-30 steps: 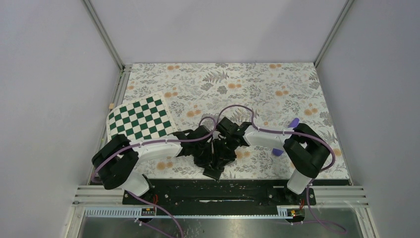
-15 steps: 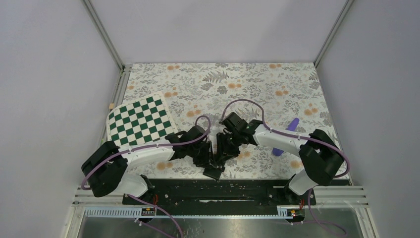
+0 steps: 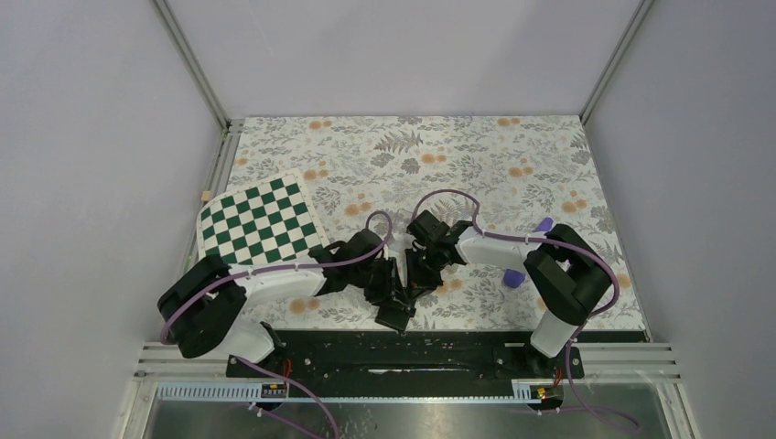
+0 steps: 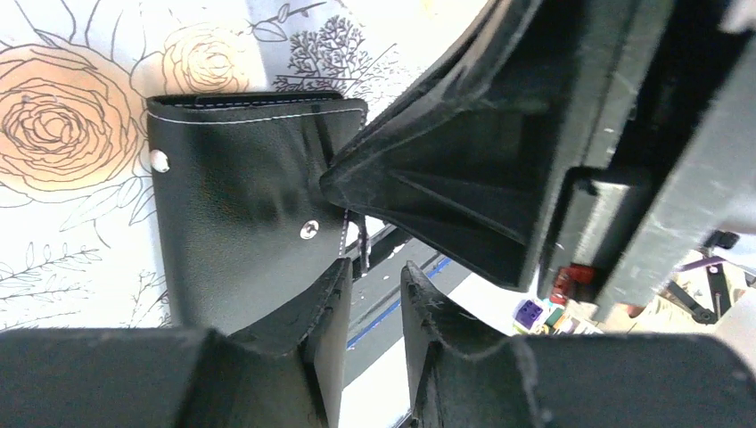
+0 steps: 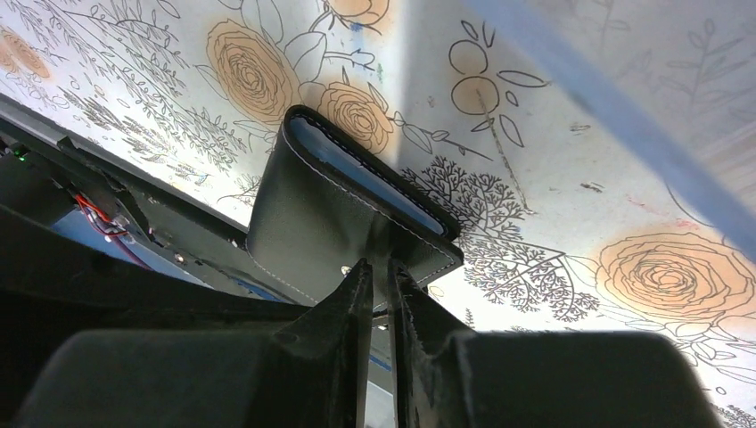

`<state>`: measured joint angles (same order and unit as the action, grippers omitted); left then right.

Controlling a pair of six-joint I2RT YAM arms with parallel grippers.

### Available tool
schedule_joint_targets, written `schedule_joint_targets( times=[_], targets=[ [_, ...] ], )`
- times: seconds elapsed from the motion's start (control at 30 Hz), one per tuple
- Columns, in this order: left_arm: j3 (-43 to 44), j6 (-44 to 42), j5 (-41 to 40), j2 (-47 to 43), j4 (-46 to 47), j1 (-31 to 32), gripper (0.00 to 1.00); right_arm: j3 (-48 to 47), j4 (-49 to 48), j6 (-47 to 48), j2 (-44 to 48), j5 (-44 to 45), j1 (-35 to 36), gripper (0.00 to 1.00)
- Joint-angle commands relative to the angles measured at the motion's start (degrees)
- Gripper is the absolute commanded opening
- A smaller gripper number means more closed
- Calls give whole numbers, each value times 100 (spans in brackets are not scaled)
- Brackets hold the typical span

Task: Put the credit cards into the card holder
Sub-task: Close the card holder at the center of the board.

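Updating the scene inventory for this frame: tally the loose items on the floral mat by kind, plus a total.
card holder: 1
checkerboard: 1
purple cylinder: 1 (partly hidden under the right arm)
credit cards: 0 in view
clear plastic container: 1
Total: 4

Your cloth (image 3: 476, 155) is white, printed with grey line-drawn ferns and leaves and with orange roses. The checkerboard (image 3: 259, 219) is dark green and white squares. The card holder (image 5: 312, 223) is black with white stitching and small silver studs (a pale blue-grey strip shows along one edge in the right wrist view). The cylinder (image 3: 514, 278) is purple, and so are the cables (image 3: 448, 194). Your arms (image 3: 274, 279) are black and white.
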<state>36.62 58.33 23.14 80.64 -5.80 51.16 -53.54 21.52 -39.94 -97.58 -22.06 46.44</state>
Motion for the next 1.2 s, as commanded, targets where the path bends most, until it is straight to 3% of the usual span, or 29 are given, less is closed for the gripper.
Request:
schedule_joint_targets(
  times=[0.0,0.8,1.03,1.17],
  targets=[
    [333,-248,-64,147,-242,-14,26,-188,109,75,-20,125,-12,18],
    [306,-251,169,466,195,-14,15,-210,127,121,-59,10,-12,17],
    [301,-224,251,495,346,-15,0,-192,119,138,-67,-19,-12,17],
    [285,-240,222,445,276,-17,0,-209,120,143,-66,-22,-12,17]
  ],
)
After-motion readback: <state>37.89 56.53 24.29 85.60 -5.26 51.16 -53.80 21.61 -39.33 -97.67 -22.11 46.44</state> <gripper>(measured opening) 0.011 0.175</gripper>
